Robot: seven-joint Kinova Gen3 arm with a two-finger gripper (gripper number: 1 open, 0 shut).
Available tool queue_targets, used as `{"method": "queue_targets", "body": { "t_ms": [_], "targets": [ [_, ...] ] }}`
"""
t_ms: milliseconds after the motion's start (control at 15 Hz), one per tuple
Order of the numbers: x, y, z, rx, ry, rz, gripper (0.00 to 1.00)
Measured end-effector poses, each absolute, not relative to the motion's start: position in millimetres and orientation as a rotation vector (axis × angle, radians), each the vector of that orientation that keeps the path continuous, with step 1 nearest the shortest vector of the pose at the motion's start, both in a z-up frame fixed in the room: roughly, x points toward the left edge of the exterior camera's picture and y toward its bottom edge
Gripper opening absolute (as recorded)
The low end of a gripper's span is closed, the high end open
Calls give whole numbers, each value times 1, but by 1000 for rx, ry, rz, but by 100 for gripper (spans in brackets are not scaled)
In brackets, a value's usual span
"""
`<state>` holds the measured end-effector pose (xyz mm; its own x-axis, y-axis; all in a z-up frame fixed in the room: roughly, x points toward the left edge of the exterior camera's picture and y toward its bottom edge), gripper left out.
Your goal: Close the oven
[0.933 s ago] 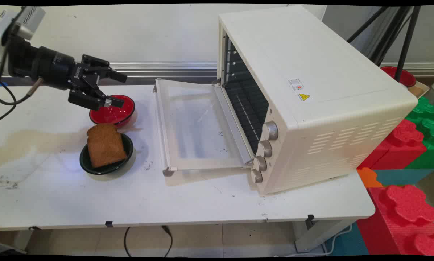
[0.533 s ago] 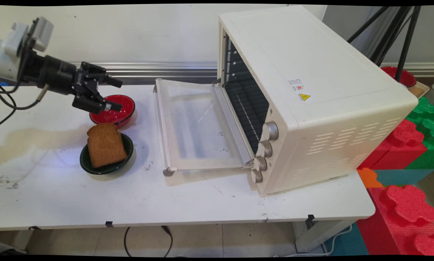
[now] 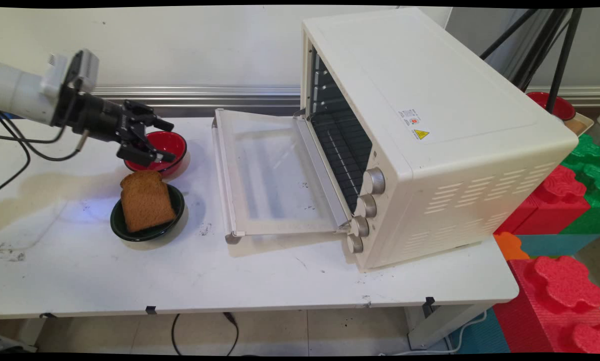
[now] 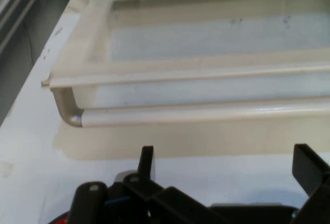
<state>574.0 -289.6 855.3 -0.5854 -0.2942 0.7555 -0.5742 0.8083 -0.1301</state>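
Note:
My black gripper (image 3: 169, 141) stands open, pointing right, just above the red bowl (image 3: 175, 144) at the table's back left. Nothing is between its fingers. In front of that bowl, a brown slice of toast (image 3: 146, 201) lies in a dark green bowl (image 3: 147, 235). In the hand view, the gripper (image 4: 227, 168) faces the oven's lowered glass door (image 4: 216, 44) and its cream-white handle (image 4: 206, 115) across a strip of white table. A sliver of the red bowl (image 4: 61, 219) shows at the bottom left.
A cream toaster oven (image 3: 430, 125) fills the table's right half, its door (image 3: 274, 170) folded down flat toward the bowls and its dark racks showing. Red and green foam blocks (image 3: 560, 296) stand off the table's right end. Black cables (image 3: 14, 145) hang from the arm.
The gripper has come down and slightly to the right, closer over the red bowl, and has stayed open. The toast, the bowls and the oven have not moved.

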Motion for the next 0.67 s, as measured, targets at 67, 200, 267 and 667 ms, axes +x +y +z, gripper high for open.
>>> {"method": "queue_targets", "body": {
  "t_ms": [67,200,267,667],
  "targets": [
    [572,-294,849,637,-2230,469,100],
    [569,-301,839,632,-2245,471,100],
    [567,-304,834,628,-2252,472,100],
    [549,-323,805,616,-2282,471,0]
  ]
}}
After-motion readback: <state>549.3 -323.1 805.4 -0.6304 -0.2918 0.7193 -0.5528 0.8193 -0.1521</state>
